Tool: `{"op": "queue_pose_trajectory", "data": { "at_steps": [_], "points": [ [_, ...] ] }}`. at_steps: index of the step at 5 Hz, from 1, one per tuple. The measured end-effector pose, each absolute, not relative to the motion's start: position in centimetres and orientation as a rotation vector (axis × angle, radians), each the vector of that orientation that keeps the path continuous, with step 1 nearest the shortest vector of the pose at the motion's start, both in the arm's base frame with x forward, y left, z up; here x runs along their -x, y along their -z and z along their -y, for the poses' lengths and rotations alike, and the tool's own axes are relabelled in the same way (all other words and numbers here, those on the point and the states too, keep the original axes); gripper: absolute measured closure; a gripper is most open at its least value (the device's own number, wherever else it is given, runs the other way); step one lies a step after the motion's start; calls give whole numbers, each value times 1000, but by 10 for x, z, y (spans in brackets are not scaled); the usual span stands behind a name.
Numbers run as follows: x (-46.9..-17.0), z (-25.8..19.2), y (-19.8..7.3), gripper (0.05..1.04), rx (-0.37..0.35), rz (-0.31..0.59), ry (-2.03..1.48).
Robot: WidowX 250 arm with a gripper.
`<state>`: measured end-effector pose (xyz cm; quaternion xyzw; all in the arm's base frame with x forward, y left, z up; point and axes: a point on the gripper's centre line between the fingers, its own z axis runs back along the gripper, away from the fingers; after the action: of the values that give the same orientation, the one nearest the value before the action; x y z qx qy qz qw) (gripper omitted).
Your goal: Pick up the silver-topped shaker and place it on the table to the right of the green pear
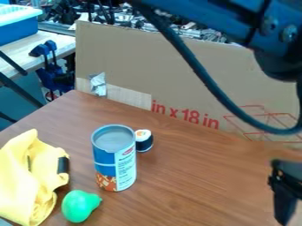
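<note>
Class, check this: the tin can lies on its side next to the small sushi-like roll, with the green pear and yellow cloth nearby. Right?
The can is not on its side: the camera view shows it standing upright, next to the small roll, with the green pear and yellow cloth nearby.

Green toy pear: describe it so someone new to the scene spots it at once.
On the brown tabletop, find the blue-labelled can. The toy pear lies nearer the camera, between the can and the bunched yellow cloth. Unlike those neighbours, it's bright green, rounded, narrowing to a short stem.
</note>
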<state>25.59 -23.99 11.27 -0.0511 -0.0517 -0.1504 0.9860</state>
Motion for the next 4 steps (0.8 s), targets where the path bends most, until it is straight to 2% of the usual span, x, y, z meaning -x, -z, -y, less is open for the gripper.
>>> {"op": "queue_pose_trajectory", "data": {
  "at_steps": [2, 4],
  "points": [
    [-250, 247, -111, 83, 109, 106, 316],
    [-250, 245, -89, 83, 88, 39, 334]
  ]
}}
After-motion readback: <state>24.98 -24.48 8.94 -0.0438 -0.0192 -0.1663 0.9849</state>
